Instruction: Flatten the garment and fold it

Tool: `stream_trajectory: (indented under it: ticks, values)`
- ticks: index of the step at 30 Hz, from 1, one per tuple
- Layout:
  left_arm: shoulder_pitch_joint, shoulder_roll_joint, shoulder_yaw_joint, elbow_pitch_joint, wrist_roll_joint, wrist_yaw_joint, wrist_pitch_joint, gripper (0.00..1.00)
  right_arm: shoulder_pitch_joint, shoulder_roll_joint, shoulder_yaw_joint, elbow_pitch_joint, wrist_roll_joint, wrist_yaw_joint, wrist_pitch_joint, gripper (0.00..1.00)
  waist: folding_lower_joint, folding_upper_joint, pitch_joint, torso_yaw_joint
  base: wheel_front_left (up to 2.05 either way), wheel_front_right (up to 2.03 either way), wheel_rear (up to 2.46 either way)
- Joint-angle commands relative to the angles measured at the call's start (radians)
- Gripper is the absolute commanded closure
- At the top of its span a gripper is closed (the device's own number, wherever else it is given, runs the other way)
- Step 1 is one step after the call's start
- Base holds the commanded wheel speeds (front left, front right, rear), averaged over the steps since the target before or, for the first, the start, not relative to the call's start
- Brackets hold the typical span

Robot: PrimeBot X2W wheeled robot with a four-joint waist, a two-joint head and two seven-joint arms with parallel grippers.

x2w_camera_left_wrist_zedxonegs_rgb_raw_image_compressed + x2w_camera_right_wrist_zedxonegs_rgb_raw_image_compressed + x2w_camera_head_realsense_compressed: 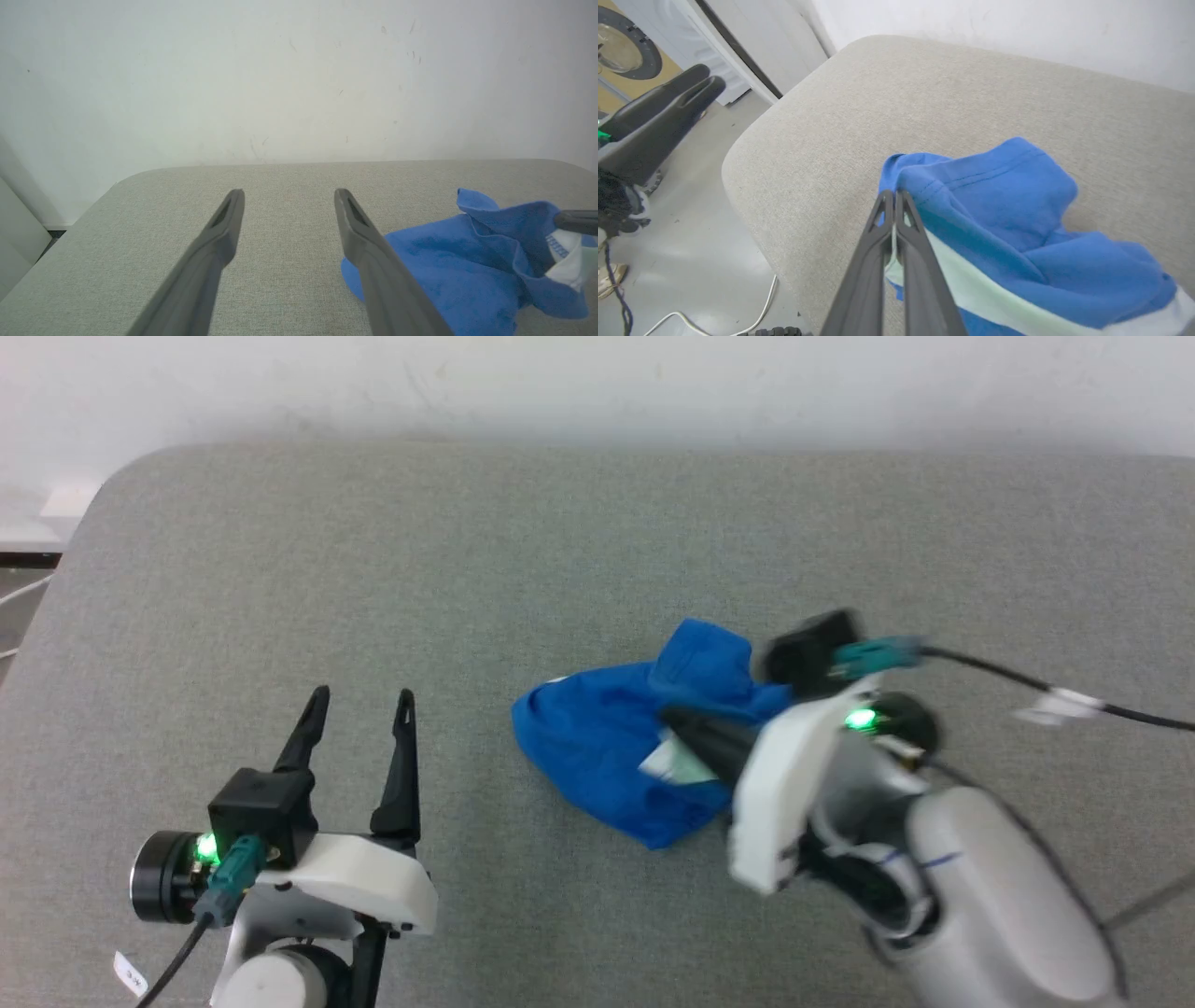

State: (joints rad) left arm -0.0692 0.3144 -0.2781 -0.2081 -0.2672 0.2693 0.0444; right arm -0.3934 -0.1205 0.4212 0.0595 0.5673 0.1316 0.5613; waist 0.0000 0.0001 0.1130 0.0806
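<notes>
The garment (pixel 616 747) is a crumpled heap of bright blue fabric with a white stripe, lying right of centre on the grey table (pixel 560 541). My right gripper (pixel 674 719) reaches into it from the right and is shut on a fold of the cloth. In the right wrist view the two dark fingers (pixel 878 233) press together with the garment (pixel 994 210) pinched between them by the pale stripe. My left gripper (pixel 362 695) rests open at the lower left, well apart from the cloth. The left wrist view has the garment (pixel 467 261) to the right of its spread fingers (pixel 355 224).
The padded table ends at a rounded left corner (pixel 112 485) with a white wall (pixel 597 383) behind it. In the right wrist view the floor (pixel 682 252) beside the table carries a white cable (pixel 756 312), with white cabinets (pixel 752 42) beyond.
</notes>
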Motion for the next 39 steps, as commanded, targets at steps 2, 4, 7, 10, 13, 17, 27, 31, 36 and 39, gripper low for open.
stream_trajectory:
  ticks: [2,4,7,10,13,17,27,31,36,39]
  values:
    - [-0.014,0.001,-0.006,-0.003,-0.008,0.006,0.000,0.00,-0.019,0.014,0.049,0.032,0.022,-0.001,-0.010,1.00,0.0000,-0.0001,0.012,0.004,0.00,0.00,0.00]
    - [-0.020,-0.003,-0.012,-0.003,-0.007,0.006,-0.002,0.00,-0.031,0.023,0.103,0.071,0.043,-0.001,-0.028,1.00,0.0000,-0.0001,0.023,0.010,0.00,0.00,0.00]
    - [-0.024,-0.008,-0.013,0.000,-0.006,0.011,-0.006,0.00,-0.031,0.032,0.154,0.140,0.052,-0.001,-0.059,0.71,0.0000,-0.0001,0.035,0.014,0.00,0.00,0.00]
    - [-0.021,-0.010,-0.013,0.004,-0.007,0.016,-0.011,0.00,-0.026,0.030,0.172,0.178,0.046,-0.001,-0.110,0.00,0.0000,-0.0001,0.040,0.014,0.00,0.00,0.00]
    - [-0.016,-0.007,-0.012,0.009,-0.008,0.019,-0.011,0.00,-0.022,0.017,0.172,0.166,0.049,-0.001,-0.181,0.00,0.0000,-0.0001,0.037,0.008,0.00,0.00,0.00]
    - [-0.011,0.002,-0.016,0.017,-0.006,0.018,0.001,0.00,0.001,-0.027,0.118,0.087,0.012,-0.001,-0.300,0.00,0.0000,-0.0001,0.019,-0.004,0.00,0.00,0.00]
    - [-0.013,0.011,-0.123,0.017,-0.013,-0.043,0.142,0.00,0.211,-0.042,-0.227,-0.138,-0.255,-0.001,-0.396,0.00,0.0000,-0.0001,-0.032,-0.054,0.00,0.00,0.00]
    - [-0.021,0.005,-0.184,0.046,-0.029,-0.070,0.271,0.00,0.309,-0.032,-0.304,-0.261,-0.319,-0.001,-0.362,0.00,0.0000,-0.0001,-0.029,-0.077,0.00,0.00,0.00]
    - [-0.033,-0.006,-0.213,0.090,-0.071,-0.080,0.410,0.00,0.409,-0.014,-0.330,-0.382,-0.358,-0.001,-0.309,0.00,0.0000,-0.0001,-0.016,-0.118,0.00,0.00,0.00]
    - [-0.051,-0.012,-0.225,0.110,-0.088,-0.092,0.454,0.00,0.443,-0.003,-0.334,-0.419,-0.369,-0.001,-0.293,0.00,0.0000,-0.0001,-0.009,-0.139,0.00,0.00,0.00]
